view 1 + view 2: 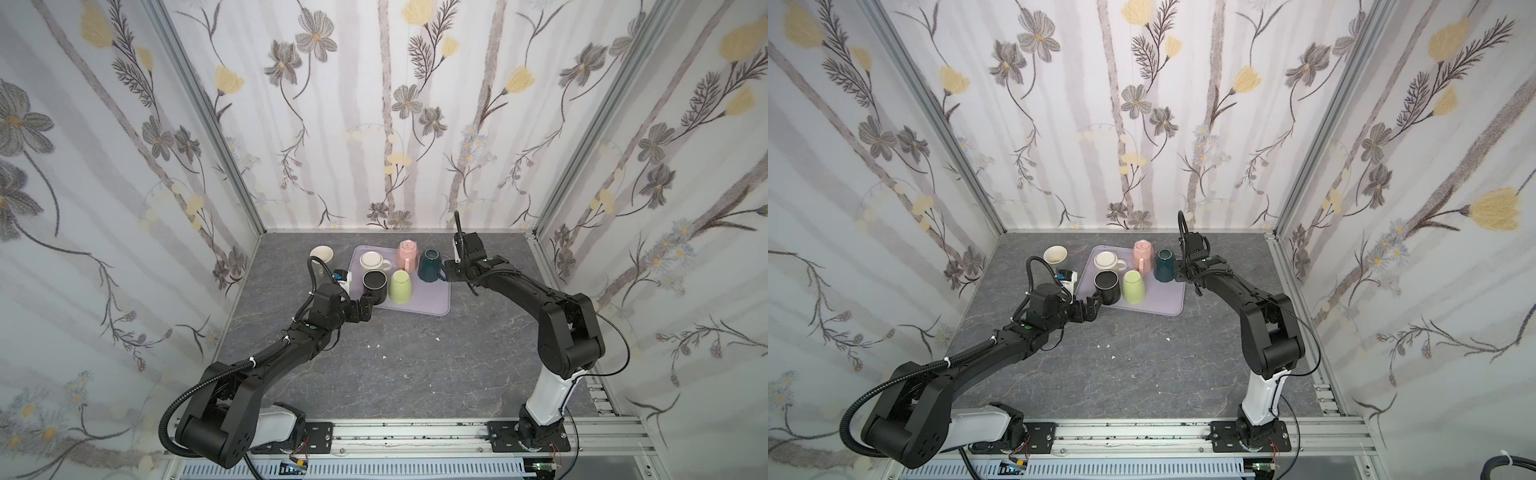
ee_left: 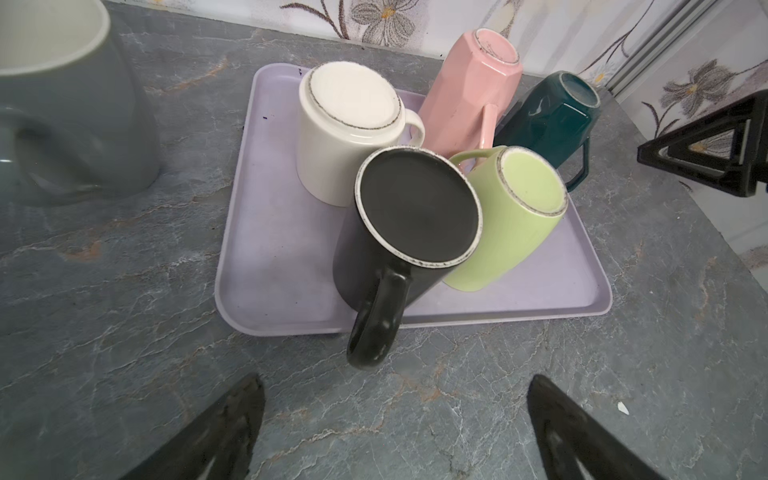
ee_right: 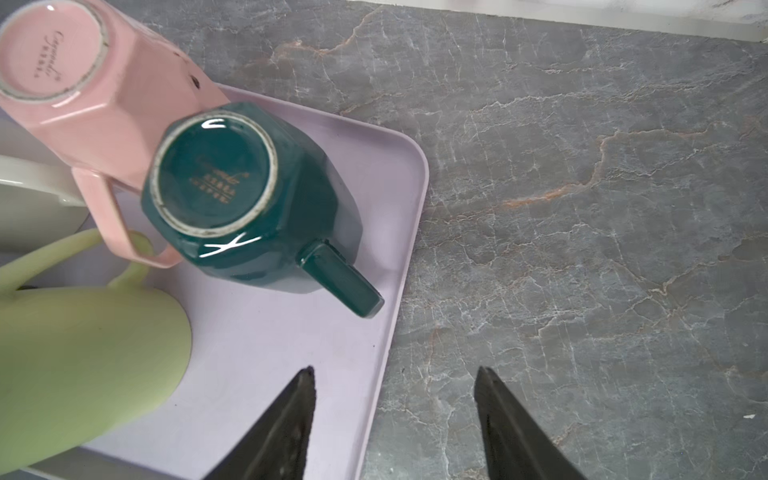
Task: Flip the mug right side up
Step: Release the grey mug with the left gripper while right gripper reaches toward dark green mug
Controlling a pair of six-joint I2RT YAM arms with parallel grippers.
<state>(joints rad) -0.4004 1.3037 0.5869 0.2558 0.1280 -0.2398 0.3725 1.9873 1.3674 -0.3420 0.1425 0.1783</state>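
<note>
Near the tray (image 2: pixel 270 249) edges, left end effector (image 2: pixel 397 380) and right end effector (image 3: pixel 395 370) gape empty.

Six mugs: five upside down, namely a white mug (image 1: pixel 372 261), pink mug (image 1: pixel 407 251), dark green mug (image 1: pixel 430 266), black mug (image 1: pixel 375 282) and light green mug (image 1: pixel 400 286), plus one upright grey mug (image 2: pixel 75 124). One lilac tray (image 1: pixel 432 301). Two robot arms: left arm (image 1: pixel 270 357), right arm (image 1: pixel 519 291).

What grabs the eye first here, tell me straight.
Five upside-down mugs crowd the lilac tray at the back of the grey table. The left gripper gapes open before the handle of the black mug, and the right gripper, jaws apart and empty, sits beside the dark green mug.
</note>
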